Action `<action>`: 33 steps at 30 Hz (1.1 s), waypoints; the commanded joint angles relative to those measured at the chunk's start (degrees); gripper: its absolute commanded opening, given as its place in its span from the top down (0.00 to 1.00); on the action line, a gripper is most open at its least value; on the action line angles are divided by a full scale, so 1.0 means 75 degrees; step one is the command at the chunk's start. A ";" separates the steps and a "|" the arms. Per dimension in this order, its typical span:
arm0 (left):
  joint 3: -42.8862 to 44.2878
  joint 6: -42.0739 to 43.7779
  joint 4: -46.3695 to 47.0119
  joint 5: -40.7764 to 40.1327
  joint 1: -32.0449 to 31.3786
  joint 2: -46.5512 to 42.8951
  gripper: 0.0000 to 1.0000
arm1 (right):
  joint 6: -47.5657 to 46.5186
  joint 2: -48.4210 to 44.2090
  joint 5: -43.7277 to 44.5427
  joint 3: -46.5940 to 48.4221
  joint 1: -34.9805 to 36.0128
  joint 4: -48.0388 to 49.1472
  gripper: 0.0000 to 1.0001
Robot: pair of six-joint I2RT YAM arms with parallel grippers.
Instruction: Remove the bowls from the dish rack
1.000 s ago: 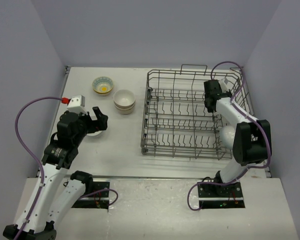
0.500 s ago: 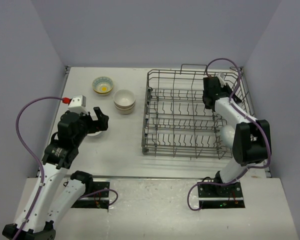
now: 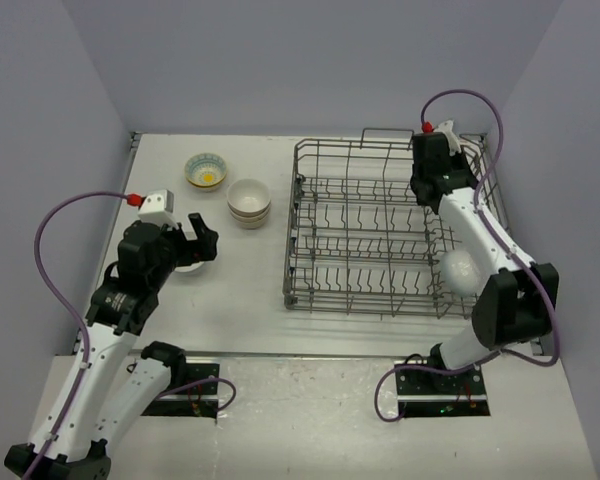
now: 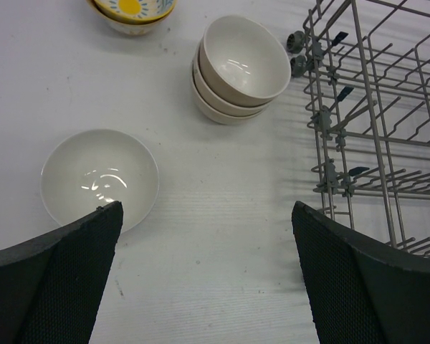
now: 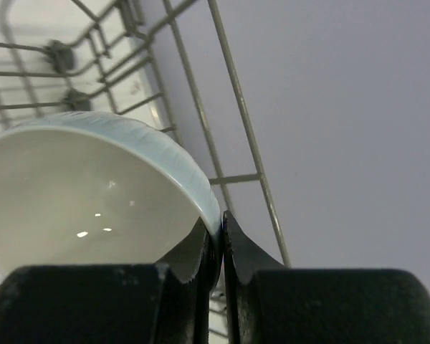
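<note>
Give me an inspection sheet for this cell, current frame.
surface: white table, faint specks.
job's things: dish rack on table; patterned bowl, stack of beige bowls, white bowl out on table.
clutter: nothing seen.
claws: left claw open, beside white bowl; right claw shut on rim of pale bowl, at rack's far right.
cables: purple cables loop off both arms, clear of bowls.
surroundings: lilac walls on three sides.

Open tabletop [image 4: 222,236] runs between the white bowl [image 4: 99,177] and the dish rack [image 4: 328,123].
</note>
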 commanded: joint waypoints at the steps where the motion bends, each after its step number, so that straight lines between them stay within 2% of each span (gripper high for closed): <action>1: 0.0245 0.0109 0.0347 0.0241 -0.0027 0.0083 0.00 | 0.1561 -0.1094 -0.1068 0.0671 0.0657 -0.1007 1.00; 3: 0.0490 -0.0055 0.0547 0.0733 -0.0027 0.0223 0.00 | 0.2111 -0.1549 -0.1640 0.0787 0.0916 -0.1334 1.00; 5: 0.1203 -0.0453 0.0617 0.1763 -0.0039 0.0692 0.00 | 0.2663 -0.1879 -0.2087 0.0881 0.1303 -0.1488 1.00; 7: 0.1707 -0.0803 0.1257 0.2757 -0.0120 0.1252 0.00 | 0.3083 -0.2266 -0.2683 0.0975 0.1735 -0.1605 1.00; 8: 0.1861 -0.0933 0.1459 0.2832 -0.0260 0.1476 0.00 | 0.3260 -0.2313 -0.3000 0.1138 0.1831 -0.1814 1.00; 9: 0.2048 -0.0993 0.1612 0.2497 -0.0459 0.1768 0.00 | 0.3447 -0.2337 -0.3618 0.1209 0.2006 -0.1898 1.00; 11: 0.2972 -0.0923 0.1544 0.1549 -0.1733 0.2753 0.00 | 0.3788 -0.2337 -0.4231 0.1315 0.2147 -0.1922 1.00; 12: 0.3312 -0.0853 0.1474 0.0349 -0.2249 0.3092 0.00 | 0.3952 -0.2314 -0.4419 0.1327 0.2322 -0.1887 1.00; 13: 0.3687 -0.0655 0.1160 -0.0324 -0.3321 0.3757 0.00 | 0.4255 -0.2279 -0.4711 0.1362 0.2417 -0.1875 1.00; 15: 0.4870 -0.0513 0.0655 -0.1845 -0.4311 0.4730 0.00 | 0.4538 -0.2081 -0.4936 0.1572 0.2650 -0.2015 1.00; 16: 0.5419 -0.0490 0.0270 -0.2121 -0.4490 0.5015 0.00 | 0.4736 -0.2033 -0.5099 0.1689 0.2710 -0.2085 1.00; 18: 0.5786 -0.0478 -0.0002 -0.2962 -0.4853 0.5611 0.00 | 0.4913 -0.1974 -0.5299 0.1737 0.2850 -0.2063 1.00; 21: 0.6279 -0.0559 -0.0471 -0.3377 -0.4972 0.6140 0.01 | 0.5172 -0.2056 -0.5581 0.1620 0.3014 -0.1841 1.00; 25: 0.6584 -0.0676 -0.0858 -0.3927 -0.5019 0.6622 0.09 | 0.5184 -0.2149 -0.5862 0.1480 0.3074 -0.1700 1.00; 30: 0.7053 -0.0852 -0.1327 -0.4467 -0.5031 0.7290 0.26 | 0.5242 -0.2384 -0.6120 0.1257 0.3167 -0.1536 1.00; 31: 0.7088 -0.0899 -0.1386 -0.4537 -0.5031 0.7349 0.42 | 0.5266 -0.2396 -0.6074 0.1164 0.3191 -0.1501 1.00; 33: 0.7159 -0.1016 -0.1503 -0.4830 -0.5113 0.7454 0.63 | 0.5301 -0.2419 -0.5817 0.1105 0.3261 -0.1524 1.00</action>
